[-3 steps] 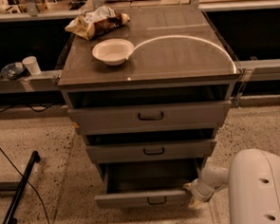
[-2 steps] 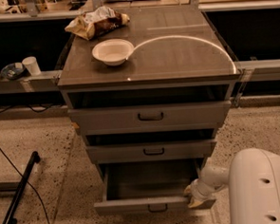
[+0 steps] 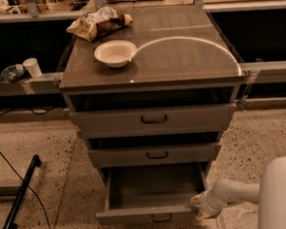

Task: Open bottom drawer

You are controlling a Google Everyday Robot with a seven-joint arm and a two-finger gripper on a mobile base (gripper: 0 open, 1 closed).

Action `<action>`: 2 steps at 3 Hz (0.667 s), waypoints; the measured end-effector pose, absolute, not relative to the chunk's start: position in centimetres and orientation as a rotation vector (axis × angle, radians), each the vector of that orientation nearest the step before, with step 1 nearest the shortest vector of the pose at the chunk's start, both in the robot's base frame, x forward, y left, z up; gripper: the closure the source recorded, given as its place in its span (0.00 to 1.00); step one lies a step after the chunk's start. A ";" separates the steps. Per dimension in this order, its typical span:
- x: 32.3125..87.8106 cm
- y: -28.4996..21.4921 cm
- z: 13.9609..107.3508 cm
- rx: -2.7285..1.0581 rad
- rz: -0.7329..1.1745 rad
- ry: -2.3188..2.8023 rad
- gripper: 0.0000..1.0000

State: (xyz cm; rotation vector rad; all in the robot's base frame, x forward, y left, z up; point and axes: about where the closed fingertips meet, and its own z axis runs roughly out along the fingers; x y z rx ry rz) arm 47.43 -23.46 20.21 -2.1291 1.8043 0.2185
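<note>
The grey cabinet has three drawers. The bottom drawer (image 3: 156, 214) is pulled out toward me, its empty inside showing, with a small dark loop handle (image 3: 161, 217) at the centre of its front. The middle drawer (image 3: 155, 154) and top drawer (image 3: 153, 119) are partly open. My gripper (image 3: 199, 207) is at the right end of the bottom drawer's front panel, touching its corner. My white arm (image 3: 235, 193) reaches in from the lower right.
On the cabinet top (image 3: 178, 56) sit a white bowl (image 3: 115, 53) and a crumpled snack bag (image 3: 98, 23). A cup (image 3: 32, 67) and small dishes stand on a low ledge at left. A black bar (image 3: 19, 197) and cable lie on the speckled floor at left.
The bottom drawer has slid further out toward me, showing more of its inside. My gripper has moved along with its right front corner.
</note>
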 end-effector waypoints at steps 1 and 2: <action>46.7 -23.6 22.1 -2.093 0.184 1.750 0.48; 46.2 -23.7 24.4 -2.067 0.123 1.678 0.38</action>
